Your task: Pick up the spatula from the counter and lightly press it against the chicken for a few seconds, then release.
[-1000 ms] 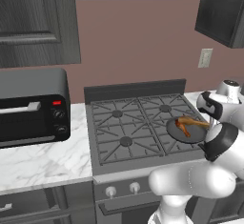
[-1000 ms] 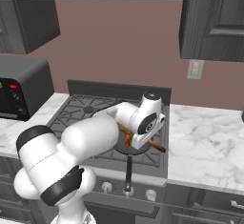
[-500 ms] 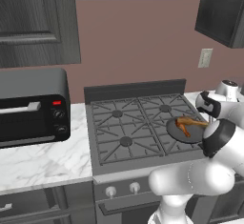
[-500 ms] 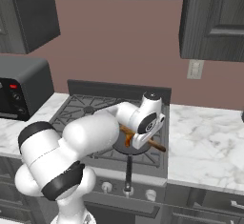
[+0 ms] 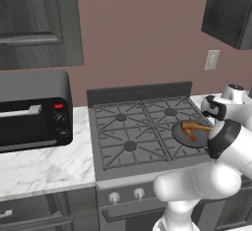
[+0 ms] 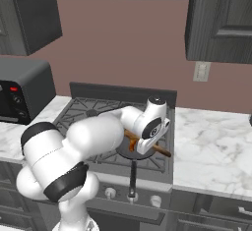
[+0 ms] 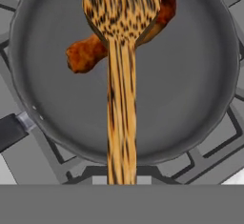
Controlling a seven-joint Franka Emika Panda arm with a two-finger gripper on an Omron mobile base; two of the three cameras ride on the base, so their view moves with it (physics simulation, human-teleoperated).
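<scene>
Left base view showed a boxy black toaster oven on the white marble counter at 9 o'clock from the dark-grated gas stove, with a round dark-grey frying pan on the front right burner. Across in the right base view, the two-finger gripper was clenched on the shaft of a speckled light-brown wooden spatula, which slanted over the pan with its free end pointing toward 4 o'clock. From the hand view, the pan's black handle left the rim at about 8 o'clock. A browned chicken drumstick lay in the pan's 11-to-12 o'clock part, and the spatula's shaft rose from 6 o'clock. Its broad blade lay over the meat at 12 o'clock, though whether blade and chicken truly touched could not be told. I judged the pressing step to be in hand. The main hazard was too much downward force: the rounded meat could skid out from under the blade across the slick pan floor, or the pan could shift on its grate. Letting go while the shaft overhung the rim could let the spatula tip out toward the stove's right edge.
</scene>
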